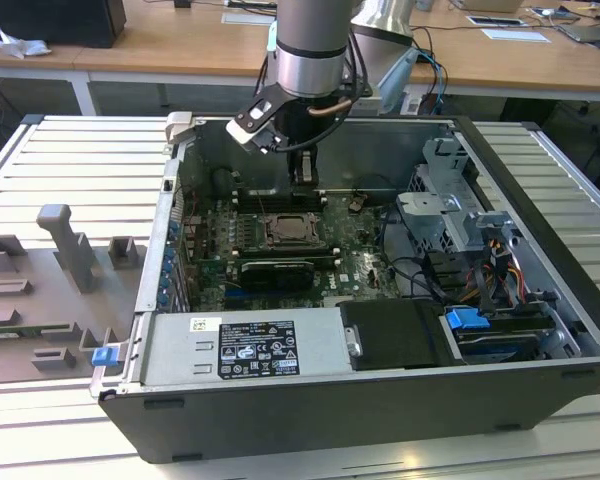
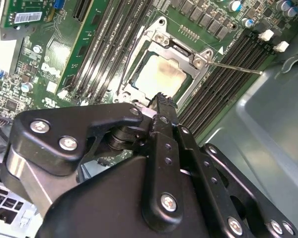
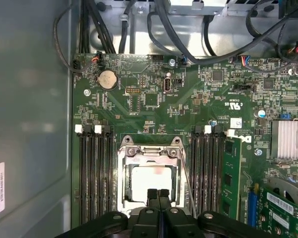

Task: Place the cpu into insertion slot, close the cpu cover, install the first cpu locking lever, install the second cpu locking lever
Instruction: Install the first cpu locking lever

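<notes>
The pale silver cpu [image 3: 150,181] [image 2: 161,77] lies inside the insertion slot [image 1: 288,232] on the green board. Flat over it sits the silver cpu cover [image 3: 150,152] [image 2: 181,49], and the chip shows through its cut-out. A thin wire locking lever [image 2: 236,68] [image 3: 187,184] runs along one side of the socket, slanting away from it. My gripper [image 3: 158,194] [image 2: 161,100] [image 1: 302,172] hangs just above the socket's edge. It is shut, fingertips pressed together with nothing between them.
Long black memory slots [image 3: 95,173] [image 3: 207,171] flank the socket. The grey case wall [image 3: 30,114] stands close by. Cable bundles [image 3: 188,29] hang at the board's far end. In the exterior view a drive cage [image 1: 450,215] is on the right and a power supply [image 1: 250,345] in front.
</notes>
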You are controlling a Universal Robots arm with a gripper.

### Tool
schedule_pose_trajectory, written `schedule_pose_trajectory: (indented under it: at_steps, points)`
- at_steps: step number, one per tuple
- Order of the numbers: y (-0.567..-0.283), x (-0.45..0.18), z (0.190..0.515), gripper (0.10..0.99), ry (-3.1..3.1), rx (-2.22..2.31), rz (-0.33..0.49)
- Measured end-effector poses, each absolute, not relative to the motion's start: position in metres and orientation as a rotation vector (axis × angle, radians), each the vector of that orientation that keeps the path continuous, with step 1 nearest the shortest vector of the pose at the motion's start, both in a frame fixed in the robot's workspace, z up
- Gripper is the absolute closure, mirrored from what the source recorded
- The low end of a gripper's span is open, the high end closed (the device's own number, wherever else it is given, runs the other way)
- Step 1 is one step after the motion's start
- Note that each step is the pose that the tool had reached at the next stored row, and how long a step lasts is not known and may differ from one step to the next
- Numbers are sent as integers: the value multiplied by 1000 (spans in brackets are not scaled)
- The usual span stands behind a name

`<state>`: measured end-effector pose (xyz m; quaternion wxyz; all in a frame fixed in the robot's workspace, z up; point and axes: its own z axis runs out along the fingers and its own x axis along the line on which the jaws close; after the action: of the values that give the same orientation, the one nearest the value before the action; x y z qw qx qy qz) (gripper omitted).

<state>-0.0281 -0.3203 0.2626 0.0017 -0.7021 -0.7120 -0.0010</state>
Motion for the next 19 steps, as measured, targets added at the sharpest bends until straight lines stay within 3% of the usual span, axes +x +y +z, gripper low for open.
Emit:
schedule_pose_trajectory:
  at_steps: [19]
  points:
    - [-320, -29, 275, 980, -2430, -1991, -9]
